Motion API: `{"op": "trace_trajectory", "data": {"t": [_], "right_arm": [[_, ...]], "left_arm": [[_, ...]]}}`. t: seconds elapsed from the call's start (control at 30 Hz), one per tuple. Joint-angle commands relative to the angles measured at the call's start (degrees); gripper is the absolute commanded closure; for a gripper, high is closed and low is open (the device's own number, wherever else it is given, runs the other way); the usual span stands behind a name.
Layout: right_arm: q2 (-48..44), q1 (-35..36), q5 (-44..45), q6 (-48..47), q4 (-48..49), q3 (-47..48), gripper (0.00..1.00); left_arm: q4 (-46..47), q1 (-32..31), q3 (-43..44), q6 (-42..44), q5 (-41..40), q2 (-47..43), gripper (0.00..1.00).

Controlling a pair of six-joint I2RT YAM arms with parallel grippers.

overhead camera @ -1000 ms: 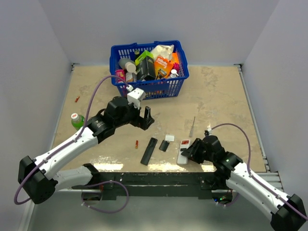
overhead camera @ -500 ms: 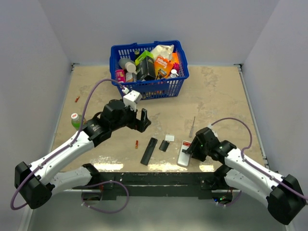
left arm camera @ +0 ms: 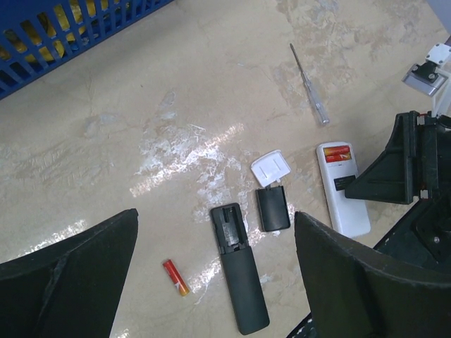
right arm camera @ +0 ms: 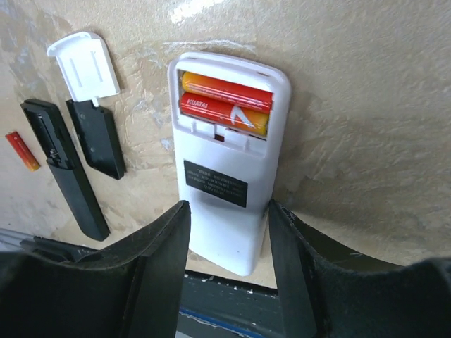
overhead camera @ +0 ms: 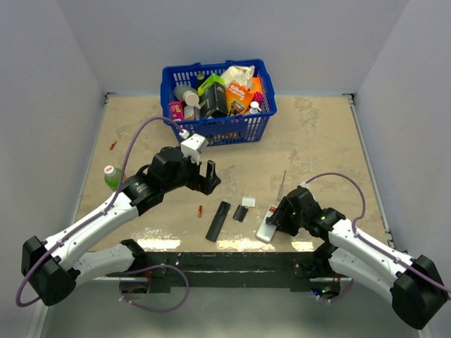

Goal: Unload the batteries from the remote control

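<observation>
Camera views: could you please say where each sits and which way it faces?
Top external: above and behind both visible arms, facing the basket.
Left wrist: high, looking down at the black remote, loose battery; open left end effector frames it.
Right wrist: low, at the white remote; right end effector flanks it.
Shared: both wrist views show the white remote.

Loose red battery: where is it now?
Top view: the loose red battery lies on the table, on the left arm's side, just left of the open black remote and not touching it.
</observation>
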Motion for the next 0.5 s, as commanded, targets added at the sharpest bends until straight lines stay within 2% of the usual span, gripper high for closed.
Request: {"op": "trace_trajectory", "data": {"t": [0.0, 0.27, 0.33, 0.47], "right_arm": [[2.57, 0.11, -2.63, 1.69, 7.33, 0.0, 0.49], [12.16, 2.75, -2.29, 3.98, 15.33, 5.7, 0.5], [13.92, 2.92, -2.02, 3.19, 14.72, 7.03, 0.5], [10.51, 2.84, 1.31, 1.08, 6.04, 11.42, 0.5]], "left_arm": [[2.72, 0.23, -1.09, 0.16, -0.11, -0.66, 0.04], [3.69, 0.15, -1.18, -0.11, -0.11, 0.39, 0.04], [3.78, 0.15, -1.0, -0.2, 0.07, 0.39, 0.04], [3.08, 0.23, -0.65, -0.2, -0.11, -0.13, 0.04]]}}
